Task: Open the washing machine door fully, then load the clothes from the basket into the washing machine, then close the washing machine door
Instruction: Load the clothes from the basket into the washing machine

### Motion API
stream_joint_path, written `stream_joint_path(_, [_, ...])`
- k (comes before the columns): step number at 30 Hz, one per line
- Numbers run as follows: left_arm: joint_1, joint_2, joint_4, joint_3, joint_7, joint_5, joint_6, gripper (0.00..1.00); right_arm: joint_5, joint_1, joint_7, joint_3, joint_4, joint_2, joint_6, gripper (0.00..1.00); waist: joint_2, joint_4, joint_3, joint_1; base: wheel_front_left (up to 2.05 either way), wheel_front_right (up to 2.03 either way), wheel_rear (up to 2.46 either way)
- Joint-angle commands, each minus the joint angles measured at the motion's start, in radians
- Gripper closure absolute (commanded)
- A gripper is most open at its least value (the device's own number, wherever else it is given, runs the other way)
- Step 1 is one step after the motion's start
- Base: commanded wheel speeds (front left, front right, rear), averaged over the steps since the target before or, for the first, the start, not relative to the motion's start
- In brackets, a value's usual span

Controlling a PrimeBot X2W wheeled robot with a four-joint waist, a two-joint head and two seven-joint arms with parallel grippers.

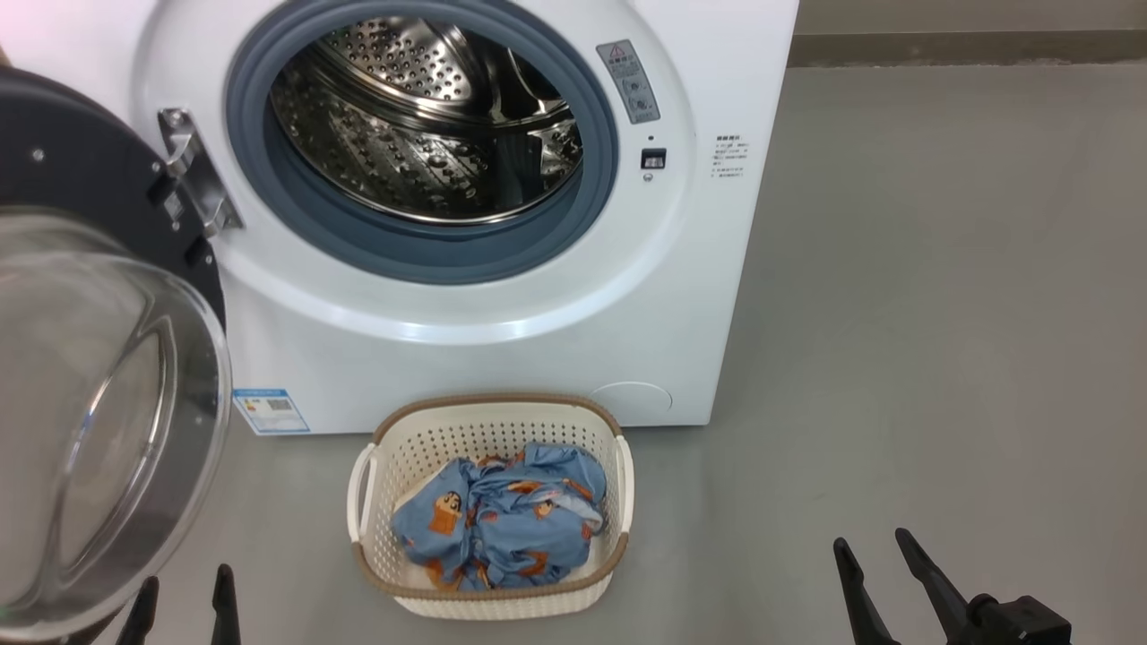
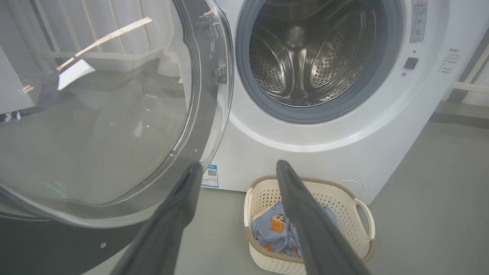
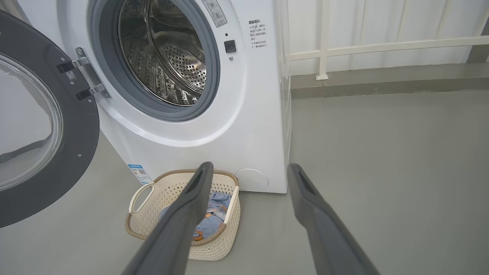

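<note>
Standing swung out at the left edge of the head view, the washing machine door (image 1: 99,358) hangs on its metal hinge (image 1: 193,170), with its glass bowl bulging toward the camera. At the lower left corner, the left gripper (image 1: 185,575) shows two dark fingertips spread wide with nothing between them. It appears clear of the door's rim, though the overlap in the left wrist view makes contact hard to rule out.

At upper centre, the washing machine (image 1: 502,358) stands with its mouth uncovered. The blue-grey gasket (image 1: 430,251) rings the steel drum (image 1: 421,116), and no fabric is visible inside. A blue label sticker (image 1: 271,410) sits low on the front panel, left of centre.

At bottom centre, the basket (image 1: 488,605) rests on the grey floor (image 1: 941,313) just in front of the machine. The clothes (image 1: 502,520) lie bunched inside it, below the rim.

At lower right, the right gripper (image 1: 869,537) points upward over bare floor, well apart from the basket. Its fingers are parted wide and hold nothing.
</note>
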Motion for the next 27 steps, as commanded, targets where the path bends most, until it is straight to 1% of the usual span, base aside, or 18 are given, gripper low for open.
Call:
stream_joint_path(1, [-0.029,0.017,-0.018,0.038,-0.006,-0.007,-0.003,0.00,0.007,-0.024,-0.012,0.026,-0.022,-0.004,0.002,0.00,0.0000,0.000,0.001,0.0000,1.56,-1.56,0.00])
stream_joint_path(7, [-0.034,0.010,-0.025,0.062,-0.006,0.006,-0.003,0.00,0.007,-0.023,-0.012,0.024,-0.025,-0.003,0.002,0.00,0.0000,0.002,0.005,0.0000,1.68,-1.68,0.00])
stream_joint_path(12, [-0.034,0.001,-0.031,0.065,-0.006,0.026,-0.003,0.00,0.005,-0.022,-0.012,0.022,-0.027,-0.002,0.002,0.00,0.0000,0.003,0.007,0.0000,1.01,-1.01,0.00])
stream_joint_path(16, [-0.033,-0.004,-0.032,0.059,-0.006,0.026,-0.003,0.00,0.004,-0.022,-0.012,0.022,-0.026,-0.002,0.002,0.00,0.0000,0.005,0.008,0.0000,0.39,-0.39,0.00])
stream_joint_path(27, [-0.030,0.001,-0.049,0.048,-0.006,0.017,-0.003,0.00,0.002,-0.025,-0.012,0.025,-0.026,-0.001,0.002,0.00,0.0000,0.003,0.019,0.0000,0.00,0.00,0.00])
